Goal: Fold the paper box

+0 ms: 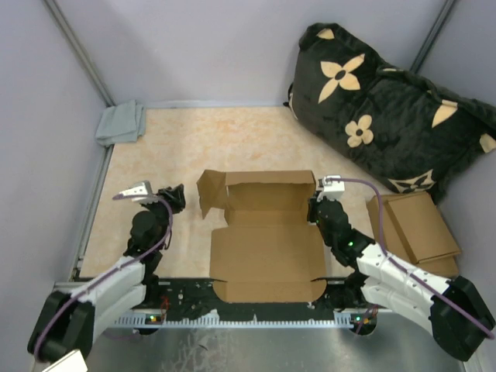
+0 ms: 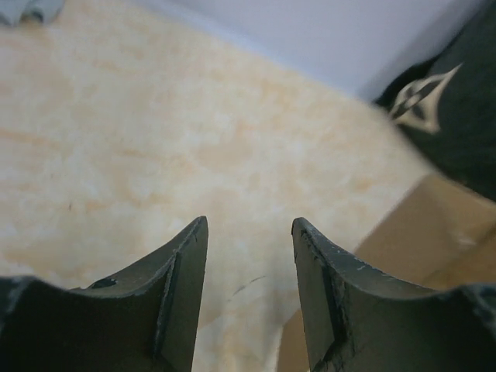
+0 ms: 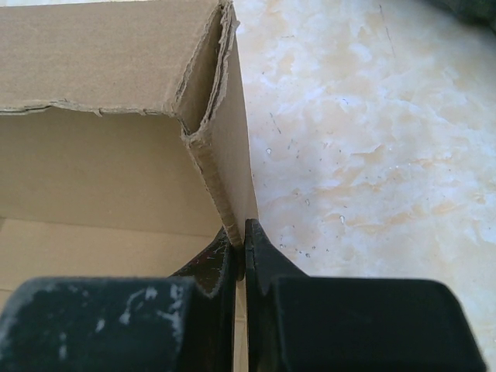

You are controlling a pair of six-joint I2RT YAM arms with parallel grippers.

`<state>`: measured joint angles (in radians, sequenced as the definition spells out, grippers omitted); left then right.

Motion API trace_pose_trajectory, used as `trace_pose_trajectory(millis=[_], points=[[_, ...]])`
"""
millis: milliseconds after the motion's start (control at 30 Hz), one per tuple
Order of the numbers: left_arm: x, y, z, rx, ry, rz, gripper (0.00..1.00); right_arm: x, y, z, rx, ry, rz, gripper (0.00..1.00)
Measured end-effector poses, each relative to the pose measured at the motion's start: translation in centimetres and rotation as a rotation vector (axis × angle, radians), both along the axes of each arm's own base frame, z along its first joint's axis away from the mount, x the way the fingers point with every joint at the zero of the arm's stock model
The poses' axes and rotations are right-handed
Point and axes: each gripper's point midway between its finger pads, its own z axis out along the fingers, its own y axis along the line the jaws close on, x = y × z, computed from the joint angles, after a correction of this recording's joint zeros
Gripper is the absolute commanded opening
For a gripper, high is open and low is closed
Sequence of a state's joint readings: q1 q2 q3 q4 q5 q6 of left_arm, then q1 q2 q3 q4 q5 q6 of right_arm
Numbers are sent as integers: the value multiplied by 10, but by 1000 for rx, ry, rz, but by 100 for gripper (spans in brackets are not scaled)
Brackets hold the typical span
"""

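The paper box [image 1: 267, 248] lies half folded at the table's near middle: its lid panel is flat towards me, and its back wall and side flaps stand upright. My right gripper [image 1: 314, 206] is shut on the box's upright right wall; the right wrist view shows the corrugated edge [image 3: 221, 194] pinched between the jaws of that gripper [image 3: 242, 229]. My left gripper [image 1: 172, 195] hovers left of the box's left flap, apart from it. In the left wrist view this gripper [image 2: 249, 226] is open with only table between its fingers, and the box's cardboard [image 2: 422, 232] shows at the right.
A grey cloth [image 1: 122, 122] lies at the far left corner. A black flower-patterned pillow [image 1: 387, 116] leans at the back right. A stack of flat cardboard pieces [image 1: 418, 226] lies right of the right arm. Grey walls enclose the table.
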<state>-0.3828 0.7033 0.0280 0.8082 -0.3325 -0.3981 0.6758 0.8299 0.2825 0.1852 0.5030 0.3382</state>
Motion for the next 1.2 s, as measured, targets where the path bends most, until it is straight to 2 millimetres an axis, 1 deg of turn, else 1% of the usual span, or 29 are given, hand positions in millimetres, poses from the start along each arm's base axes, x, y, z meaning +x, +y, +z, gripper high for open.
trace_pose_trajectory(millis=[67,133,233,300,333,433,533,633,700,800,900,1000,1200], points=[[16,-2,-29,49,132,15,54,0,1,0,1,1,4,0],[32,-8,-50,86,228,15,54,0,1,0,3,2,7,0],[46,-13,-66,95,266,-3,54,0,2,1,4,6,13,0],[50,-13,-72,86,267,-20,53,-1,3,1,4,10,20,0],[52,-15,-72,77,257,-38,53,-1,3,1,4,11,22,0],[53,-26,-62,50,180,-126,53,-2,4,2,7,13,29,0],[44,-43,-60,36,130,-240,50,-3,5,2,9,14,38,0],[32,-63,-65,22,116,-366,47,-4,6,1,9,21,45,0],[22,-73,-74,16,132,-436,46,-4,5,1,6,27,47,0],[7,-82,-89,-1,187,-516,45,-4,6,3,5,30,49,0],[-7,-92,-92,-20,210,-594,44,-4,7,4,5,31,53,0],[-20,-99,-85,-36,195,-657,44,-4,6,4,3,31,53,0],[-23,-102,-52,-20,75,-685,45,-4,8,6,5,34,61,0]])
